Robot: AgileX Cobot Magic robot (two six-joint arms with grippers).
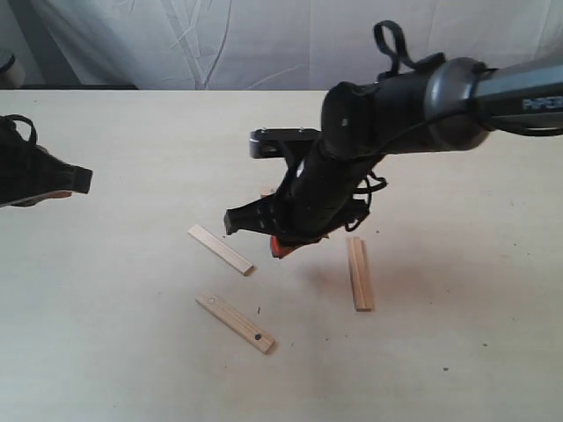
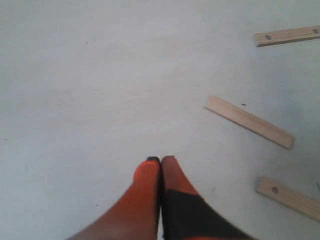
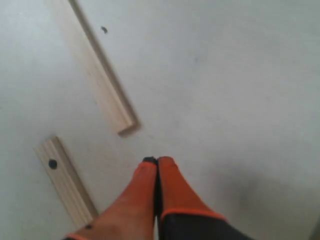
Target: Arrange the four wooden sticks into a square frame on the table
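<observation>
Three wooden sticks lie apart on the table (image 1: 457,352): a plain one (image 1: 220,250), one with holes (image 1: 235,323) nearer the front, and a plain one (image 1: 359,272) to the right. A sliver of light wood (image 1: 266,190) peeks out behind the right arm. My right gripper (image 1: 280,249) hangs over the middle, between the sticks. Its orange fingers are pressed together on nothing (image 3: 157,161), beside a plain stick (image 3: 97,75) and a holed stick (image 3: 65,180). My left gripper (image 1: 84,180) sits at the far left, shut and empty (image 2: 161,160). Its view shows a plain stick (image 2: 249,121) and two holed ones (image 2: 287,35) (image 2: 288,196).
A white cloth backdrop (image 1: 264,44) hangs behind the table's far edge. The right arm's dark body (image 1: 396,110) reaches in from the upper right, above the sticks.
</observation>
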